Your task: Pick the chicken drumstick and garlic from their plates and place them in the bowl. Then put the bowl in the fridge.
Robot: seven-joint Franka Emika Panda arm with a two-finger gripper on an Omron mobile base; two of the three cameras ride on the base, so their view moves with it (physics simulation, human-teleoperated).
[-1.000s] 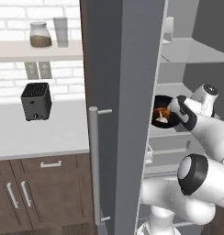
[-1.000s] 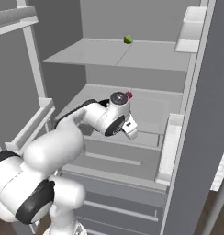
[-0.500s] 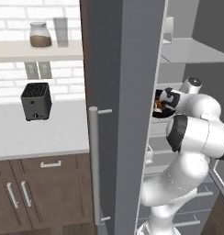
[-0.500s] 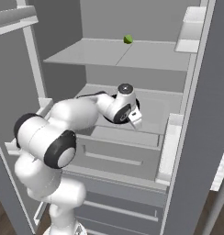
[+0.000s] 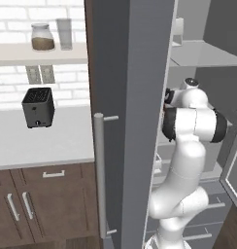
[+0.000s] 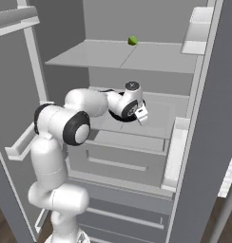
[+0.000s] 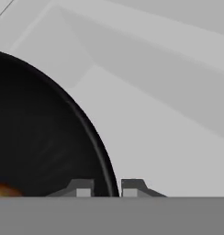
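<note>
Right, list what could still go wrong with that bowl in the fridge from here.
1. In the hand view the fingertips straddle the rim of the black bowl. Pulling away before the gripper fully opens could drag or tip it.
2. The drumstick lies in the bowl, so a tilt might spill it onto the fridge shelf.
3. The arm reaches deep inside the fridge; a wide retreat may knock the door shelf beside it.

The white arm (image 6: 65,123) reaches into the open fridge (image 6: 137,142), its hand (image 6: 140,114) over the middle shelf (image 6: 160,118), against the black bowl (image 6: 119,116). A small green fruit (image 6: 132,41) sits on the upper shelf (image 6: 113,54).
</note>
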